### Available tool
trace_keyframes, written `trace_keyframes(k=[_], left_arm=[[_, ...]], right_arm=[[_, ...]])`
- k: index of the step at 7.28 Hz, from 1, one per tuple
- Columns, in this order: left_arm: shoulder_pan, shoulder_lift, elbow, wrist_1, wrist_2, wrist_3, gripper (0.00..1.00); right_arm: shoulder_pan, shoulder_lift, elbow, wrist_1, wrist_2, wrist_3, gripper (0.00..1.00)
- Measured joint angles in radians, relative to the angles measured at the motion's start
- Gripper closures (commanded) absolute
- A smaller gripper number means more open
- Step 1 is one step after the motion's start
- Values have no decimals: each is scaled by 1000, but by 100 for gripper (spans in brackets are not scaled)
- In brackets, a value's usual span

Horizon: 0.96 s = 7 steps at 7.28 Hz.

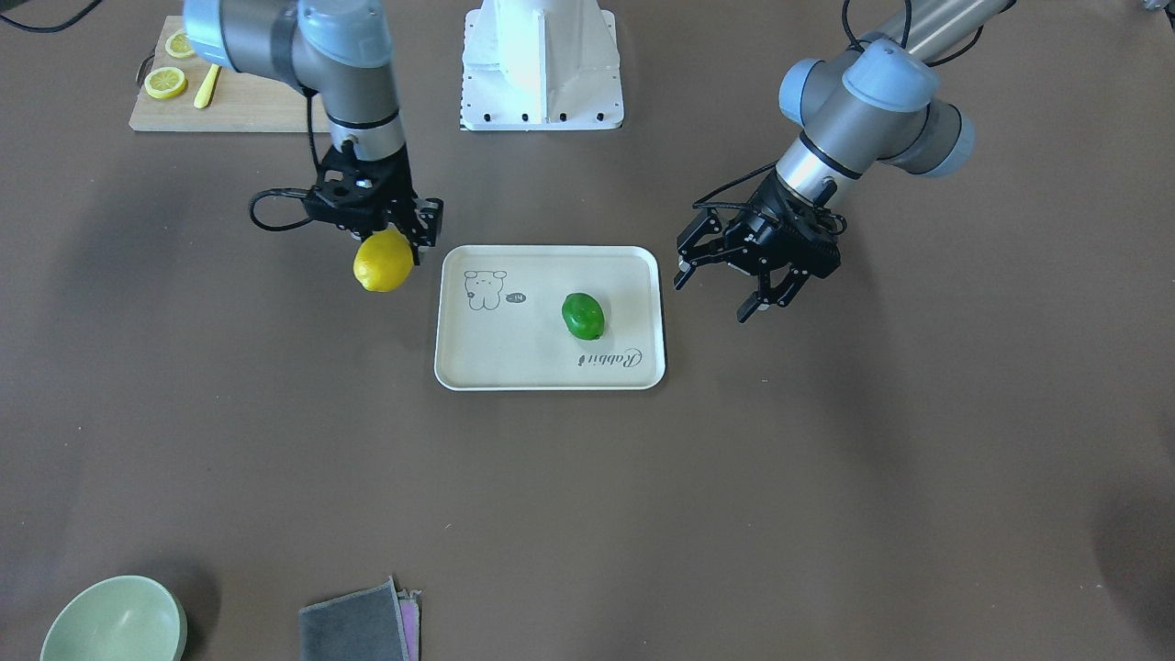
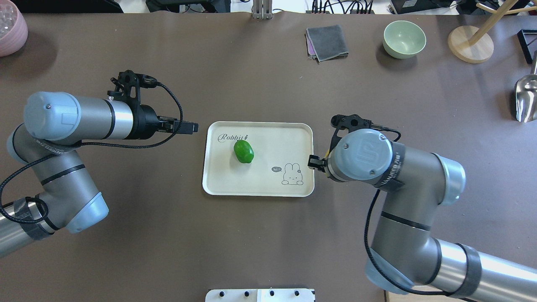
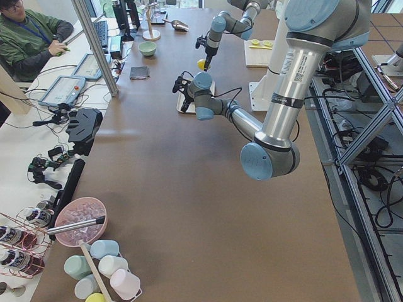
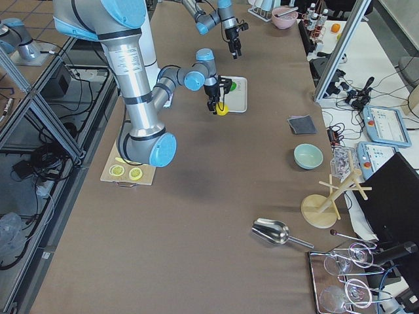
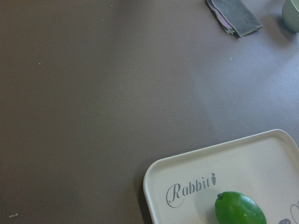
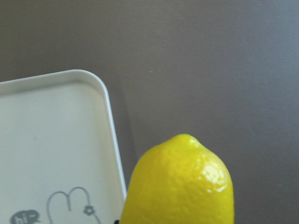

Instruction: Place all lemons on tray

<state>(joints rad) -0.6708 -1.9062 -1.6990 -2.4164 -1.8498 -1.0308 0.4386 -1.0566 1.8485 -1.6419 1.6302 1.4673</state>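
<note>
The yellow lemon (image 1: 383,262) hangs in my right gripper (image 1: 400,242), which is shut on it above the table, just beside the tray's short edge by the bear drawing. It fills the right wrist view (image 6: 180,186) next to the tray's corner (image 6: 110,116). The green lemon (image 1: 583,316) lies on the cream-white tray (image 1: 514,367), near the "Rabbit" script (image 2: 243,151) (image 5: 239,209). My left gripper (image 1: 716,292) is open and empty, held off the tray's other short edge (image 2: 191,126).
A wooden cutting board (image 1: 239,106) with lemon slices lies behind my right arm. A green bowl (image 2: 404,38) and a grey cloth (image 2: 327,42) sit at the far side. A pink bowl (image 2: 10,27), a wooden stand (image 2: 470,44) and a metal scoop (image 2: 526,98) stand near the table's ends.
</note>
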Motion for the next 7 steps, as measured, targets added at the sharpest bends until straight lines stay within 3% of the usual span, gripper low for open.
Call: trace_keyframes(k=[1,2,5,7], left_arm=[[0,-2,3,-1,0,0,2],[1,-3,4,-1,0,-1,2],[2,-4,6,-1,0,-2,2],[2,-3,6,-1,-1,-1,2]], right_arm=[[-7,93,-87,-4,-13,2,28],[-10,157,-149,-4,-19,3,0],[13,197,-173,-4,-35,4,0],[94,127,-70,-4,34,-128,0]])
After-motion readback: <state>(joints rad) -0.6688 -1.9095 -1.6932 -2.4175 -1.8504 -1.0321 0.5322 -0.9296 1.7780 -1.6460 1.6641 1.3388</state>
